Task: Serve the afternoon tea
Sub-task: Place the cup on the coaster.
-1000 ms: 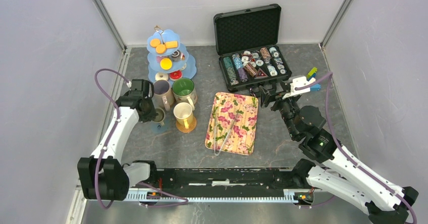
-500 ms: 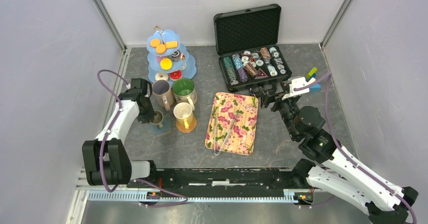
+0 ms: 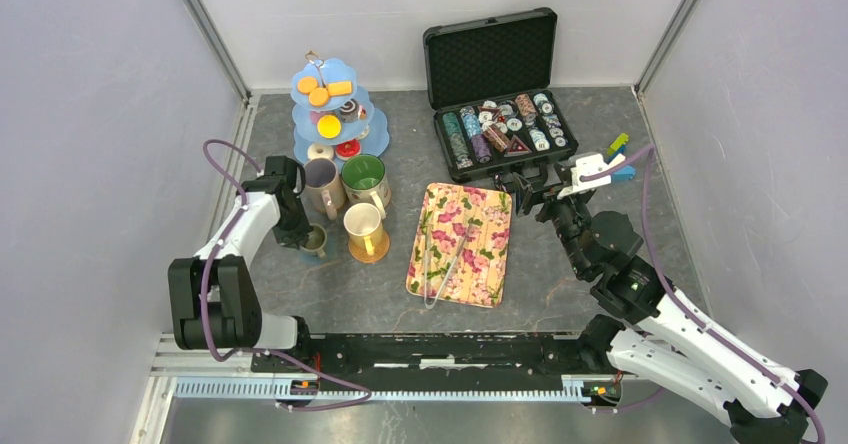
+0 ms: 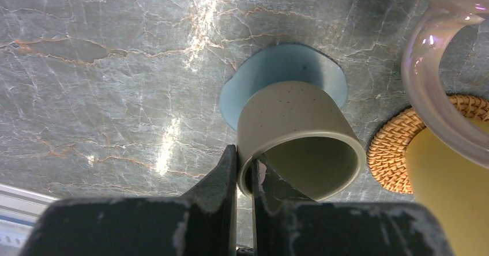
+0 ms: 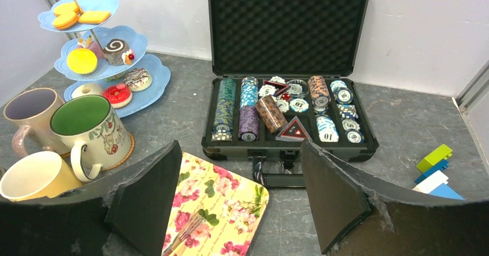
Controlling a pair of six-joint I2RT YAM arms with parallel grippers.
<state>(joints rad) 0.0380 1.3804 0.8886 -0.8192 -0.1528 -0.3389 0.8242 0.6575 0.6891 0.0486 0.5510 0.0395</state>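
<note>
Clearly the mugs come first. The left hand (image 4: 245, 159) is clenched on the rim of the small beige cup (image 4: 295, 123), one finger inside the mouth and one outside. The cup sits directly ahead of the fingers, over the blue saucer (image 4: 287, 66). From the wrist view I cannot tell whether its base rests on the saucer or is just above it.

My judgement is that the step in hand is setting this cup down on the blue saucer. The next move calls for a straight lift, keeping the thin pinch on the rim from slipping or tipping the cup.

Crowding is the main trouble. Just to the right of the fingers stands the yellow mug (image 4: 447, 192) on its woven coaster (image 4: 387, 147). The handle of the lilac mug (image 4: 424, 77) arches close beyond that. A sideways swing that way could knock either one. The green-lined mug (image 3: 364, 177) stands further off on the same side, and the tiered stand (image 3: 302, 146) of cakes and biscuits rises beyond the group.

The right hand (image 5: 239, 152) is released, jaws wide and grasping nothing. Below and ahead of it lies the far edge of the flowered tray (image 5: 242, 201), which carries tongs (image 3: 440, 259). Straight ahead is the open chip case (image 5: 288, 37), and the building blocks (image 5: 435, 169) lie on the bench (image 5: 398, 117) off to its right.
</note>
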